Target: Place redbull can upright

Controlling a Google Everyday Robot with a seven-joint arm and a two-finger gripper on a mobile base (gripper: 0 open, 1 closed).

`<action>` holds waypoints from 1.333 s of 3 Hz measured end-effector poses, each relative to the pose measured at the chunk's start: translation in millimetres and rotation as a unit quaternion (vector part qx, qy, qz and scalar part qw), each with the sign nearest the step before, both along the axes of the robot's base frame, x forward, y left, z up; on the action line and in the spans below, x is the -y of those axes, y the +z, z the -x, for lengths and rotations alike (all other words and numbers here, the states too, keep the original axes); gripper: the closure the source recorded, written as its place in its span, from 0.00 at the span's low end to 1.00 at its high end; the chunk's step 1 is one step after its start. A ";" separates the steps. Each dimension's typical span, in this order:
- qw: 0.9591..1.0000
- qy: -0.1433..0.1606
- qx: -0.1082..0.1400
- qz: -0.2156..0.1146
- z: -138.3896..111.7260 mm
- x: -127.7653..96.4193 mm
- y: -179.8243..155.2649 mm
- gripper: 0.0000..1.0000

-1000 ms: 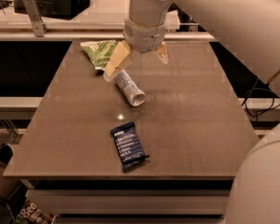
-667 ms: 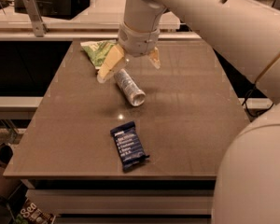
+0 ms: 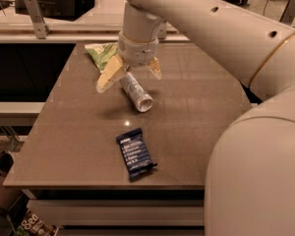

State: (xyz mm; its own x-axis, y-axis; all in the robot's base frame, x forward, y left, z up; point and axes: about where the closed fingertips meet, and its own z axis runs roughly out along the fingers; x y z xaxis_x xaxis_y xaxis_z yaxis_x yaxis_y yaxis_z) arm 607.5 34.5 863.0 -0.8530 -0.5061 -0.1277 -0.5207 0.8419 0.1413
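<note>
The redbull can (image 3: 136, 93) lies on its side near the middle of the brown table (image 3: 196, 107), its shiny end pointing toward the front right. My gripper (image 3: 131, 76) hangs over the can's far end with its two cream fingers spread wide, one finger (image 3: 108, 77) to the left of the can and the other at the right. The fingers straddle the can's upper end and are not closed on it.
A green chip bag (image 3: 101, 53) lies behind the gripper at the back left. A dark blue snack bar wrapper (image 3: 135, 153) lies near the table's front edge. My large white arm fills the right side. A rail and a dark box stand behind the table.
The gripper has moved left and down, from above the can to around its far end. The can, the wrapper and the bag have not moved.
</note>
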 end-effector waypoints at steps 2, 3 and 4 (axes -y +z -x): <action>0.999 -0.026 -0.009 0.029 -5.0 2.4 -20.1 0.00; 0.999 -0.023 0.000 0.035 -10.3 1.5 -23.9 0.12; 0.999 -0.024 0.000 0.033 -10.9 0.0 -25.3 0.34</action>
